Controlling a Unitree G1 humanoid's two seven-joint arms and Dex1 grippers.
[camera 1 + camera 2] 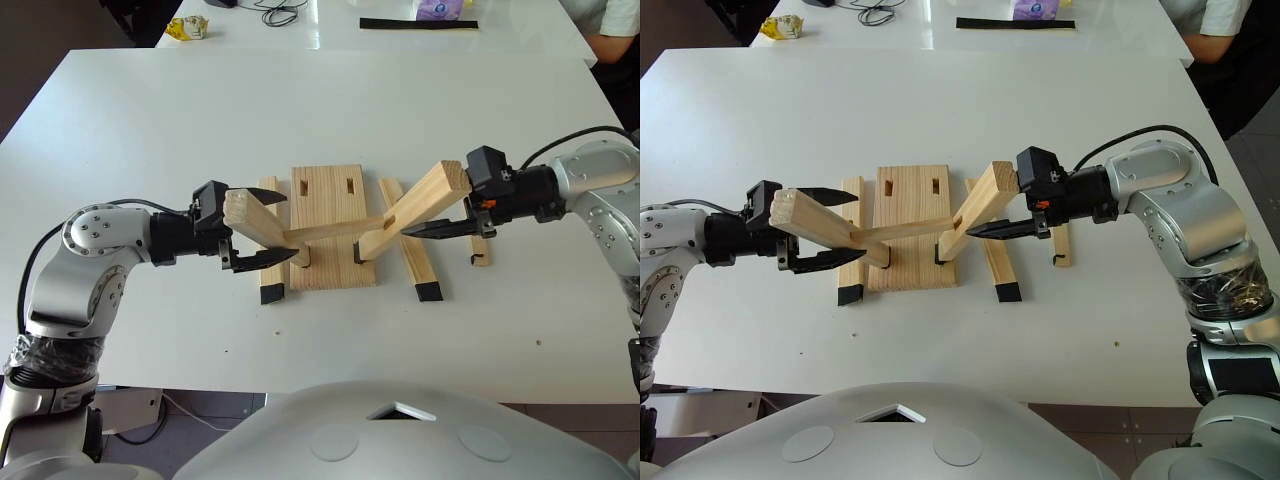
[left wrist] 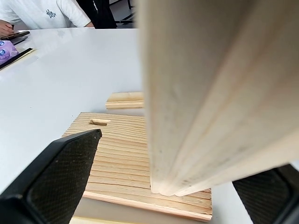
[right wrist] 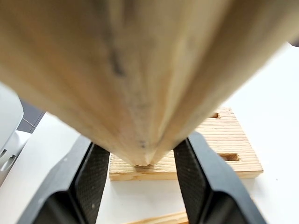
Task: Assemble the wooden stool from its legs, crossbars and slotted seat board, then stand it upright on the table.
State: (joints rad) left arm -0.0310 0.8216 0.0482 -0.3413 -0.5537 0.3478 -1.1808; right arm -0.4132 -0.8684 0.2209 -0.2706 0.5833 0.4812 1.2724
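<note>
The right pincer [image 1: 420,215] squeezes the right leg [image 1: 425,195] tight. The left pincer [image 1: 290,227] sits open around the left leg [image 1: 250,215], with one finger [image 2: 60,182] off it. A bar [image 1: 335,230] runs left to right between both legs, above the flat board [image 1: 325,185]. I think the legs must push together along that bar.

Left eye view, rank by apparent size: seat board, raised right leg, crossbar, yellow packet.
1. seat board
2. raised right leg, lifted nearer the camera
3. crossbar
4. yellow packet; it sits farther back.
</note>
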